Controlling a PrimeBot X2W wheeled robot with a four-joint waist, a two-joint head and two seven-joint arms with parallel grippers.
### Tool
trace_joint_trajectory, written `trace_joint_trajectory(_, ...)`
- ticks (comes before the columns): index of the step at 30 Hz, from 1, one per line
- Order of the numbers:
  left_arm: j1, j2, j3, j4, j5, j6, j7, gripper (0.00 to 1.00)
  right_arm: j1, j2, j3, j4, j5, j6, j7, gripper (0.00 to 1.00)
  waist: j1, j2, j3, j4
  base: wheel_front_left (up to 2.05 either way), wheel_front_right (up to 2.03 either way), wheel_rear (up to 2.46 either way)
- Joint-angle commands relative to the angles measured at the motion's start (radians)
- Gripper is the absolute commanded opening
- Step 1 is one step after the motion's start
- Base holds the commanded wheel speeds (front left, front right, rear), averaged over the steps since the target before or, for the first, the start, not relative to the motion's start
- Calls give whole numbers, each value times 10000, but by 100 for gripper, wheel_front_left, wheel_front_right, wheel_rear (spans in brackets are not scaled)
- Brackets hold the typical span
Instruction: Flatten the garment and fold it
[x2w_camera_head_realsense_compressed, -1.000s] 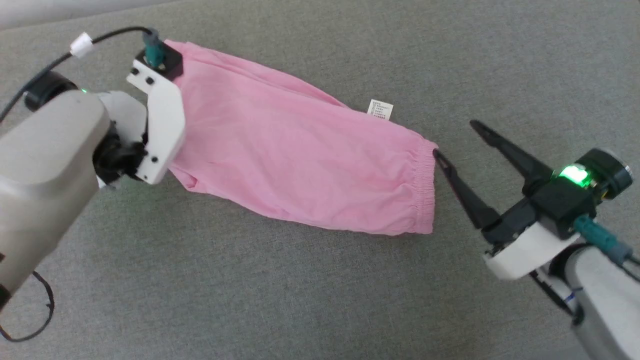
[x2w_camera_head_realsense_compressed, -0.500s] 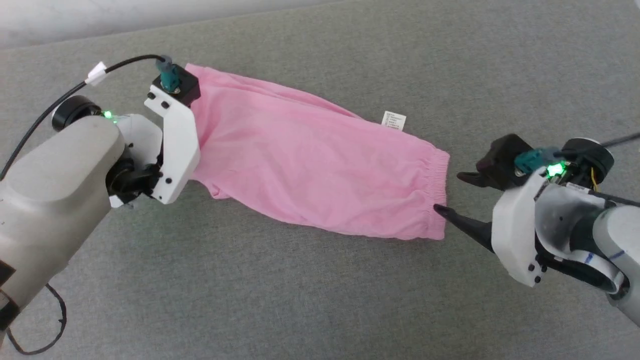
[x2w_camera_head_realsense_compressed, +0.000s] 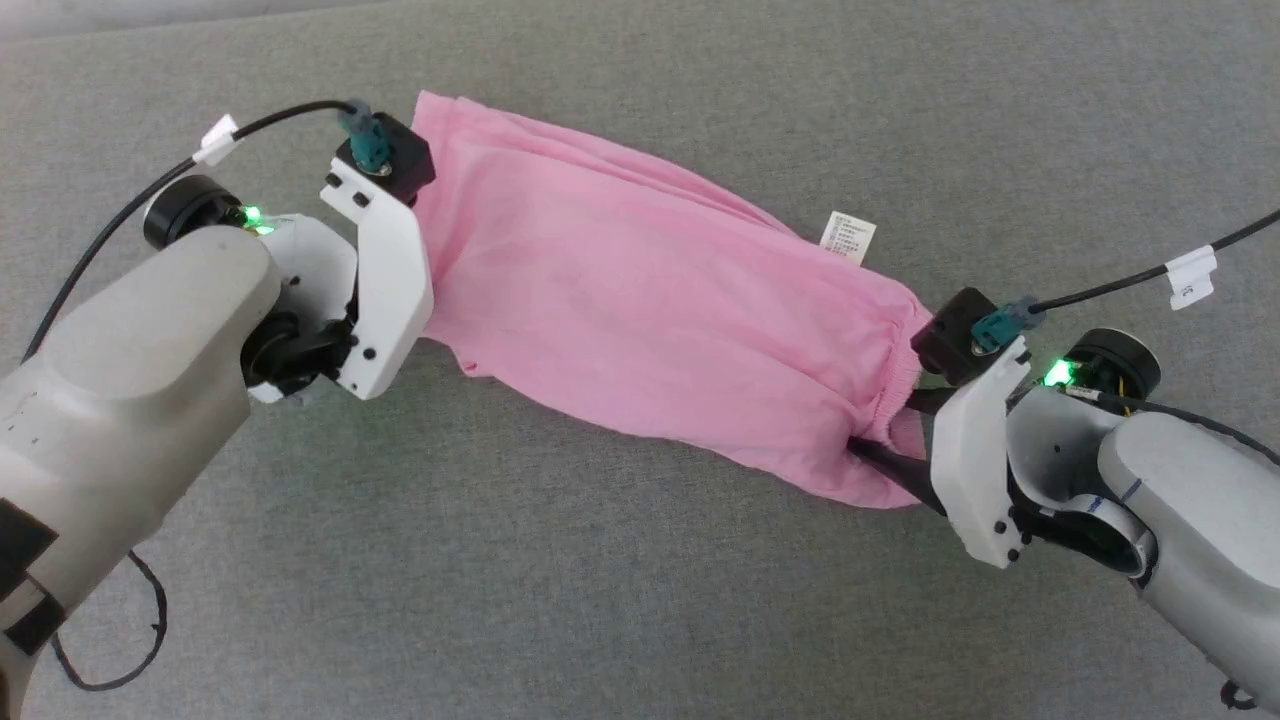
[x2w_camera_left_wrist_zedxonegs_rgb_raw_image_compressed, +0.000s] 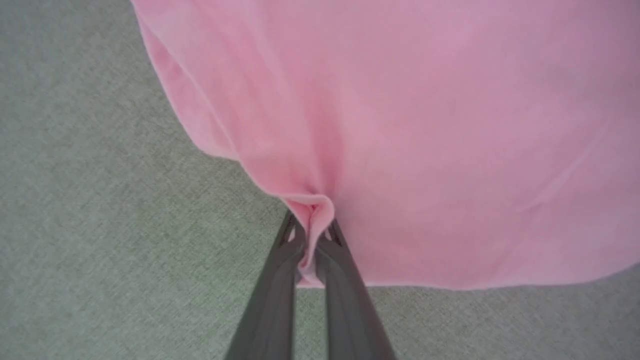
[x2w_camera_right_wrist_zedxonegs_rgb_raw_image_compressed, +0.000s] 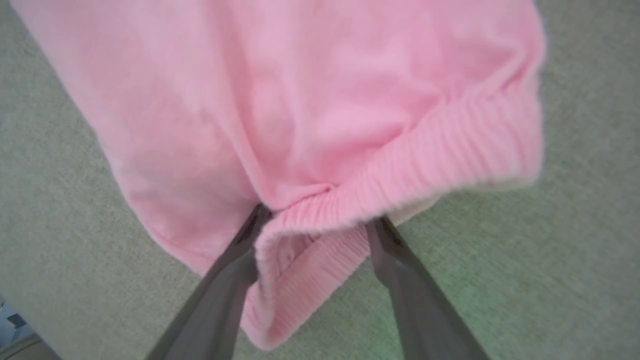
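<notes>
Cloth of this kind asks for care. In the head view the garment (x2w_camera_head_realsense_compressed: 640, 300) lies stretched slantwise on the grey woven surface (x2w_camera_head_realsense_compressed: 640, 600), with its far-left end at the left arm's white bracket (x2w_camera_head_realsense_compressed: 385, 290) and its gathered hem at the right gripper (x2w_camera_head_realsense_compressed: 895, 430) on the near right. A small white label (x2w_camera_head_realsense_compressed: 847, 238) sticks out at the far edge. The bracket covers the left fingers in this view. In the left wrist view the left gripper (x2w_camera_left_wrist_zedxonegs_rgb_raw_image_compressed: 311, 235) is clenched on a small pinched fold at the garment's edge, and the cloth fans away from it with one soft crease. In the right wrist view the two fingers stand apart with the ribbed hem between them, not yet pressed. We judge the cloth to be thin, light and limp, so it will sag and may slip. The thicker hem should give the surer hold, if both layers are taken together. We cannot tell whether one right finger is inside the opening or under it, and the hem's right part is blurred.
</notes>
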Motion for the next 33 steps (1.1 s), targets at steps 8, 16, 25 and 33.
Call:
trace_joint_trajectory(8,588,42,-33,158,-231,-6,-924,0,77,-168,774,453,573,-23,-1257,0,3,-1,-605,192,0,0,0)
trace_joint_trajectory(16,1493,439,232,-757,-428,111,-2544,0,333,-1230,552,-561,1186,-23,-2505,0,3,-1,-1904,801,0,0,0)
trace_joint_trajectory(25,3951,1595,216,-2924,-661,1211,-3864,0,1359,-2210,506,-1324,1964,-23,-2443,0,3,-1,-2793,1294,0,0,0)
trace_joint_trajectory(33,5719,1530,89,-3927,-789,1981,-4523,0,1973,-2287,811,-1029,2215,-23,-2038,0,3,-1,-2664,1560,0,0,0)
